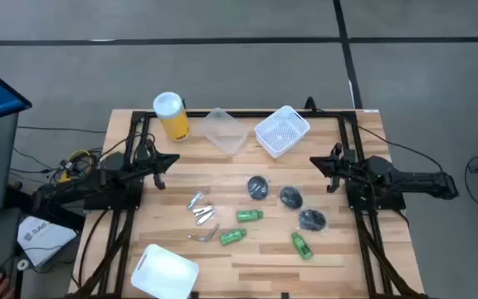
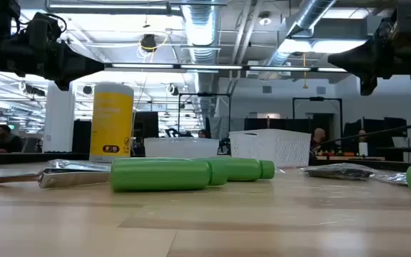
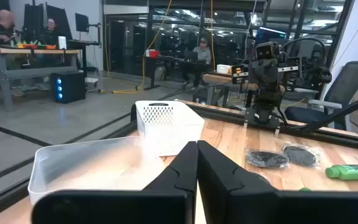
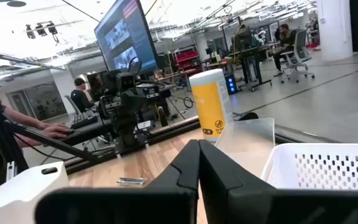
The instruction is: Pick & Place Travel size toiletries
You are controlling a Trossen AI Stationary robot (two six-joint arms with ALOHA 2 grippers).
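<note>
The travel size toiletries lie flat mid-table: three green mini bottles (image 1: 250, 215), (image 1: 231, 237), (image 1: 302, 246), three dark round flat pieces (image 1: 258, 188), (image 1: 290, 198), (image 1: 311, 220) and slim silvery clippers (image 1: 200, 212). My left gripper (image 1: 163, 172) hovers shut above the table's left side, left of the clippers. Over the right side my right gripper (image 1: 332, 174) hovers shut too, right of the dark pieces. Neither holds anything. The shut fingers show in the left wrist view (image 3: 197, 163) and the right wrist view (image 4: 199, 162).
At the far edge stand a yellow canister with a white lid (image 1: 171, 115), a clear tub (image 1: 225, 130) and a white perforated basket (image 1: 281, 130). A white tub (image 1: 165, 272) sits at the near left edge. People sit at desks in the room beyond.
</note>
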